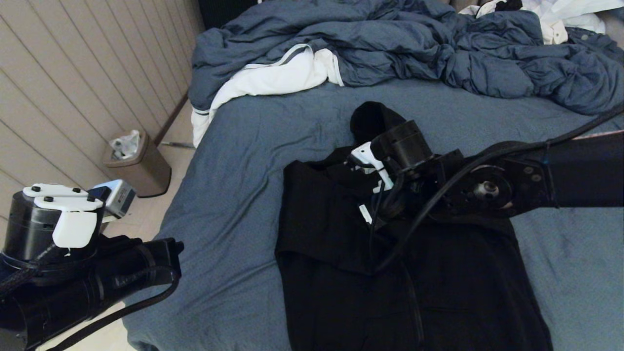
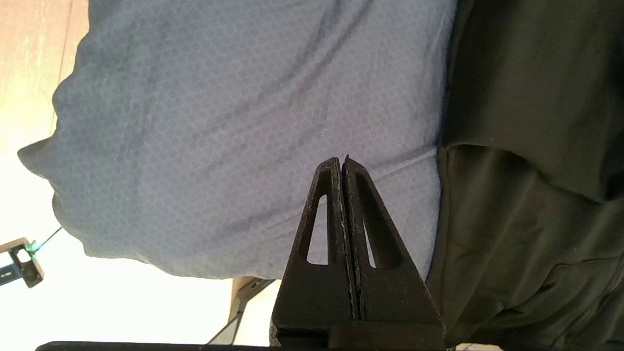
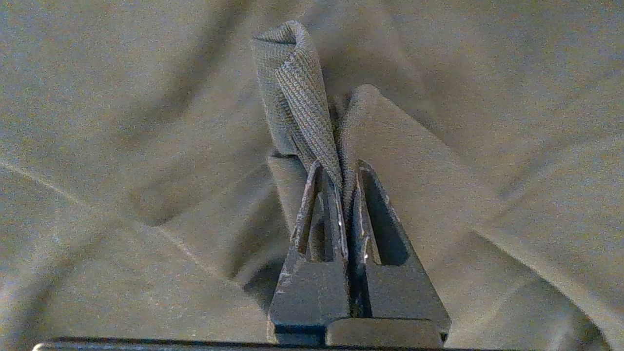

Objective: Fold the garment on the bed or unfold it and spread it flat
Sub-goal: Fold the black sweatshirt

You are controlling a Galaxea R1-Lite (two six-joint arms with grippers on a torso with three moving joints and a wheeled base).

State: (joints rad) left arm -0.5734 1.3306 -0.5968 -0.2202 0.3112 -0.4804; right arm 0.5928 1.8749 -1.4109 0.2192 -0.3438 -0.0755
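Centrally on the bed (image 1: 243, 146), the right gripper (image 3: 343, 170) pinches a fold of the hoodie (image 1: 341, 273); the left gripper (image 2: 342, 165), fingers pressed together, hangs near-left.

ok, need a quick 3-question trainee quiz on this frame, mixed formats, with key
1. True or false: the right gripper is shut on a fold of the black hoodie.
2. Where is the left gripper? A) clamped on the hoodie's hood B) shut and holding nothing, off the bed's left edge C) open above the white cloth
3. Fill in: the crumpled blue-grey ___ lies heaped at the far end of the bed.

Key: 1 true; 2 B; 3 duvet
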